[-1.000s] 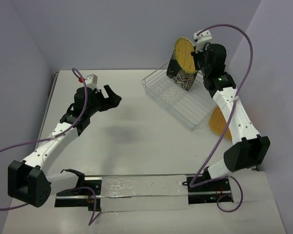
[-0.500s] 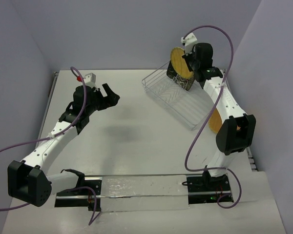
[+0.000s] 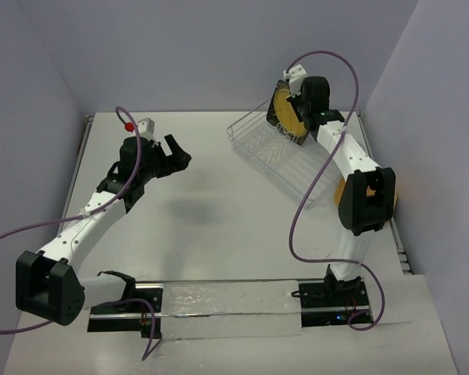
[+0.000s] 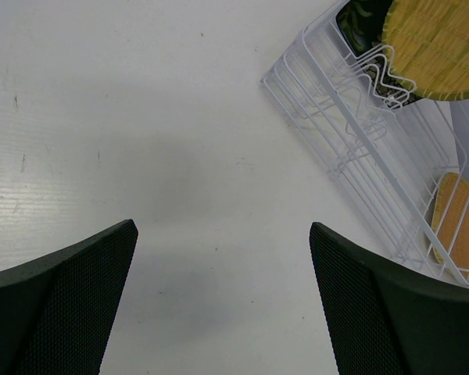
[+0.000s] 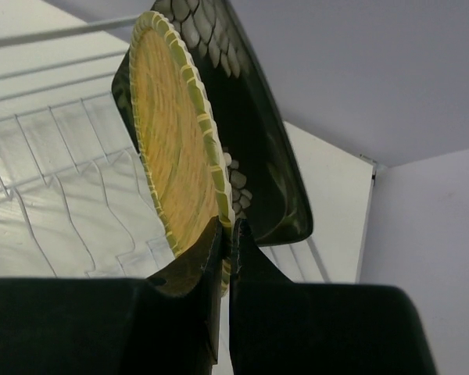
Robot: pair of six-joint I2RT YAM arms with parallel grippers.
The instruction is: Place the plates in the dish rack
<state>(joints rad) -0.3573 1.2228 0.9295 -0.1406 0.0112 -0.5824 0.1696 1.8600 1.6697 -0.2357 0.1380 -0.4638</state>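
Note:
My right gripper [image 3: 297,105] [image 5: 228,231] is shut on the rim of the round yellow woven plate [image 3: 284,108] [image 5: 172,164] and holds it upright over the far end of the wire dish rack [image 3: 285,160] [image 5: 55,195]. The square black flowered plate [image 3: 291,131] [image 5: 258,148] stands upright in the rack right behind the yellow one. The orange-tan wooden plate [image 3: 341,191] [image 4: 457,226] lies on the table beside the rack's right side, partly hidden by my right arm. My left gripper [image 3: 176,152] [image 4: 223,305] is open and empty above bare table, left of the rack.
The rack [image 4: 359,148] sits diagonally at the back right of the white table [image 3: 203,211], close to the right wall. Purple cables loop over both arms. A rail with arm bases [image 3: 227,301] runs along the near edge.
My right arm has swung back and left, carrying the yellow plate lower and closer to the rack's far end beside the black plate. The left arm has barely moved.

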